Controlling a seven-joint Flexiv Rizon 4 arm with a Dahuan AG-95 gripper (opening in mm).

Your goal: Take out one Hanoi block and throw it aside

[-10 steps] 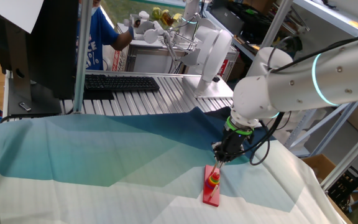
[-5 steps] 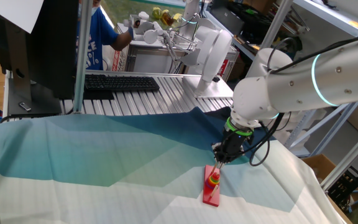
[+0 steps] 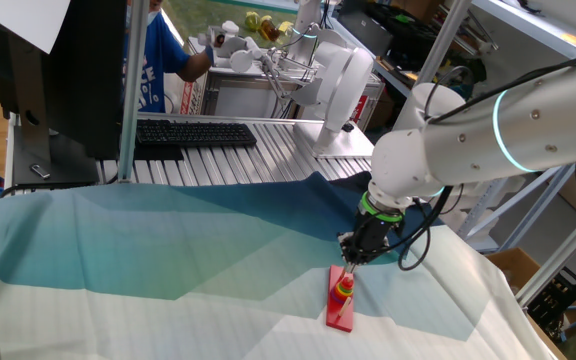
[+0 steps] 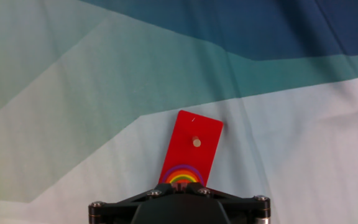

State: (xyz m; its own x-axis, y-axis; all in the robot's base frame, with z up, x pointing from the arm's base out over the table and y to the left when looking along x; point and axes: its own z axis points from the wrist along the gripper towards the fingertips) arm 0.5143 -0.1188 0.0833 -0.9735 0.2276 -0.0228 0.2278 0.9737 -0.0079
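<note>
I saw the claw (image 3: 349, 256) shifted slightly left since earlier, poised above the ring stack (image 3: 344, 288) on the red base board (image 3: 340, 310), Hanoi block (image 3: 345, 281) topmost, claw's grip I couldn't tell

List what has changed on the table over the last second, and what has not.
The arm shifted slightly left, and the tool edged left with it, hanging just above the ring stack. Nothing was taken hold of or let go. The red base board, its rings and the cloth lie as before.
</note>
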